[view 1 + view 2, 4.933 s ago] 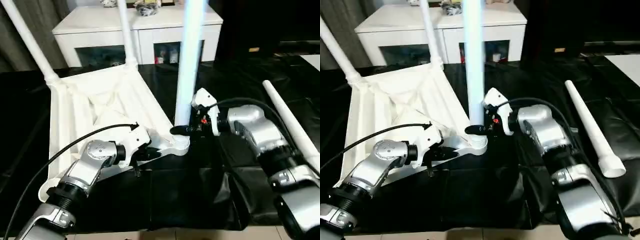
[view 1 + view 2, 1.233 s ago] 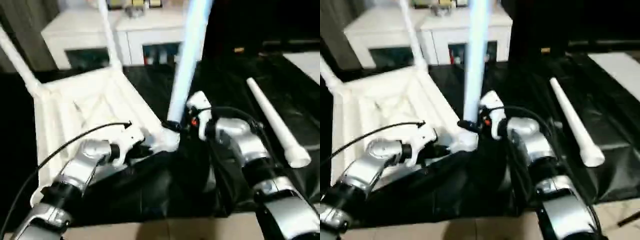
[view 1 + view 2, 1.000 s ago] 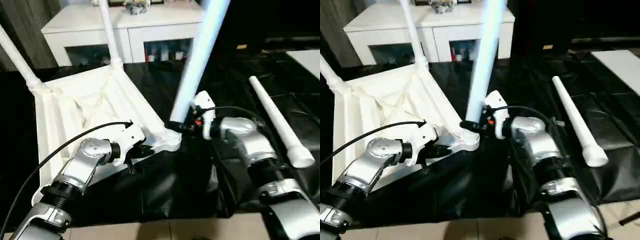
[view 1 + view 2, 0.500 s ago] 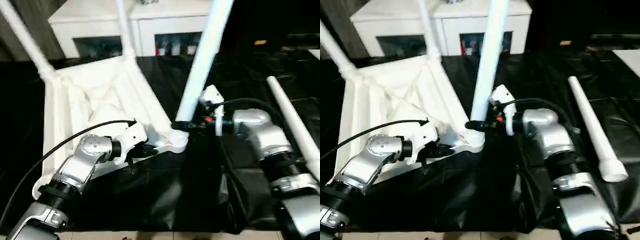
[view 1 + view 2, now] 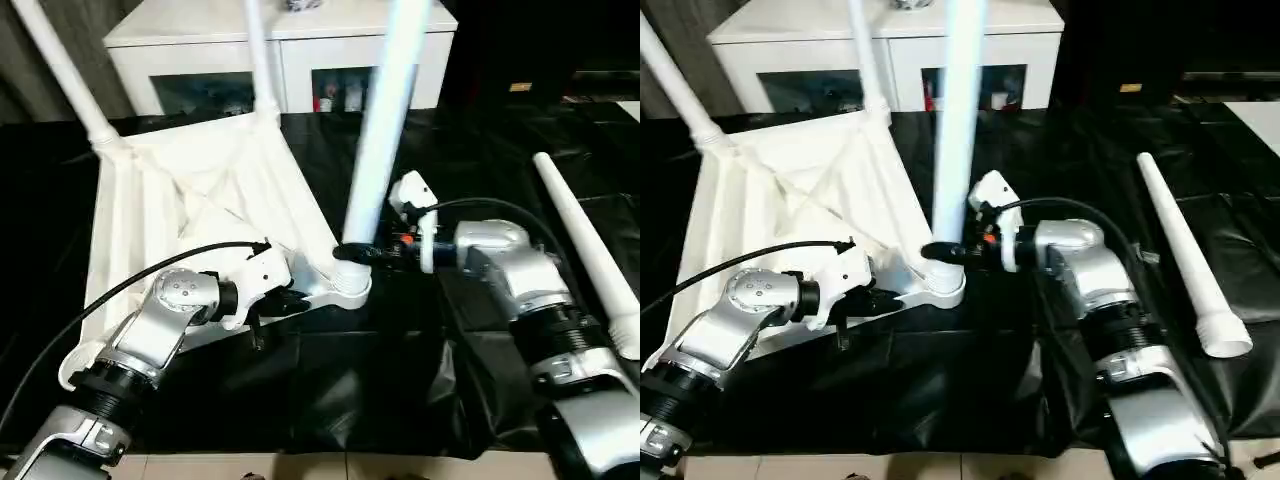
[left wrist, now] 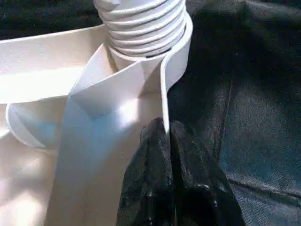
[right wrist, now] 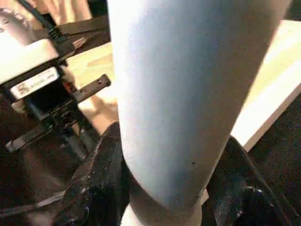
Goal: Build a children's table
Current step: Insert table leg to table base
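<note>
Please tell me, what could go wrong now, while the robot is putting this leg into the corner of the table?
The long white tube leg leans slightly in its round corner socket; the right pincer, gripping its base, might seat it crooked. The left pincer pinches only the thin rim of the white ribbed plastic tabletop, so it may slip. The loose white leg could roll on the black sheet.

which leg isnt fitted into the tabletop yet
The leg lying flat on the black cover at the robot's right; the other three visible stand in corner sockets of the tabletop.
</note>
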